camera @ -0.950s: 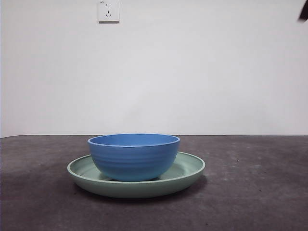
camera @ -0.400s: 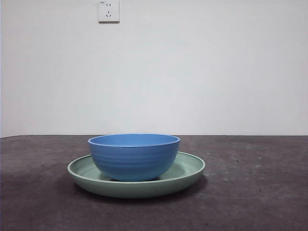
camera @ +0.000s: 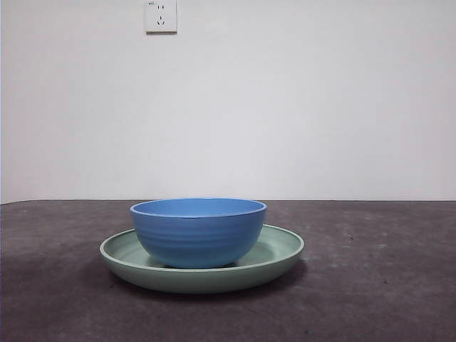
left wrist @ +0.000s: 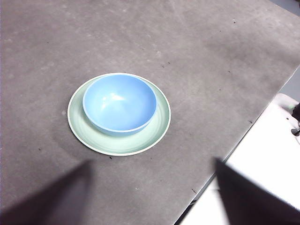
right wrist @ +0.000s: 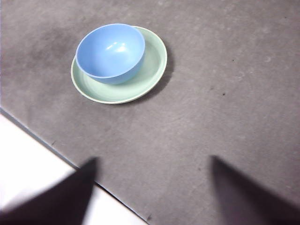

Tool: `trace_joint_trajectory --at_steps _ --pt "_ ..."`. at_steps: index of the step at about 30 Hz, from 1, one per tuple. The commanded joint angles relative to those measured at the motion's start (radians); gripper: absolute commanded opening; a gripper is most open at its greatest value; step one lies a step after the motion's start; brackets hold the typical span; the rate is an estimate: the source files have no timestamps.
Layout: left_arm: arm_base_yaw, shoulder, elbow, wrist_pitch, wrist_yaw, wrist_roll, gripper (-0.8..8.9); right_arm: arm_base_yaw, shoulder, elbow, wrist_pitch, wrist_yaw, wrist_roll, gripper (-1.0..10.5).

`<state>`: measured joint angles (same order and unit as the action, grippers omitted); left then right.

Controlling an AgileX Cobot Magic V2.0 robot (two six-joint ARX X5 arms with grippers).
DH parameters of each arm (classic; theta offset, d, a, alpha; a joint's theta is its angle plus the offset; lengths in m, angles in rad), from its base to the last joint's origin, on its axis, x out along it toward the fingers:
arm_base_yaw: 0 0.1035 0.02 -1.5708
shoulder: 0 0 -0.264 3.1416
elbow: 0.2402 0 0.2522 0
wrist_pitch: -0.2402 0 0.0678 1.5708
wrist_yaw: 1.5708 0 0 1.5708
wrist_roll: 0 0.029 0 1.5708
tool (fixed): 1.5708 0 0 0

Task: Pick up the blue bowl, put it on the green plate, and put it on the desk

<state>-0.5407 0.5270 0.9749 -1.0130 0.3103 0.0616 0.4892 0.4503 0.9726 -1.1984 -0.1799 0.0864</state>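
Note:
The blue bowl point(camera: 198, 231) stands upright and empty in the green plate point(camera: 279, 249), which lies on the desk point(camera: 377, 285). Neither gripper shows in the front view. In the left wrist view the bowl point(left wrist: 119, 103) sits a little off-centre on the plate point(left wrist: 157, 129), far from my left gripper point(left wrist: 150, 201), whose jaws stand wide apart and empty. In the right wrist view the bowl point(right wrist: 110, 52) on the plate point(right wrist: 152, 65) lies far from my right gripper point(right wrist: 150, 197), which is also open and empty. Both grippers hang high above the desk.
A white wall with a socket point(camera: 160, 16) rises behind the desk. The desk's edge and a white surface beside it show in the left wrist view point(left wrist: 262, 159) and in the right wrist view point(right wrist: 28, 154).
A black arm tip at the top right corner of the front view one second ago has gone out of view. The bowl and plate have not moved.

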Motion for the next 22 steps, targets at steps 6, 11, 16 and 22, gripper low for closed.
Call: trace_joint_trajectory --at_steps 6,11,16,22 --pt "-0.005 0.002 0.011 0.011 0.004 -0.002 0.35 0.006 0.004 0.010 0.028 -0.002 0.006 0.4" --pt "-0.005 0.002 0.011 0.011 0.004 -0.003 0.35 0.006 0.004 0.010 0.050 -0.003 0.006 0.4" --pt "-0.005 0.002 0.011 0.011 0.004 -0.002 0.35 0.006 0.004 0.010 0.050 -0.003 0.006 0.4" --pt "0.103 -0.047 -0.035 0.053 0.010 0.019 0.18 0.006 0.004 0.010 0.050 -0.002 0.006 0.4"
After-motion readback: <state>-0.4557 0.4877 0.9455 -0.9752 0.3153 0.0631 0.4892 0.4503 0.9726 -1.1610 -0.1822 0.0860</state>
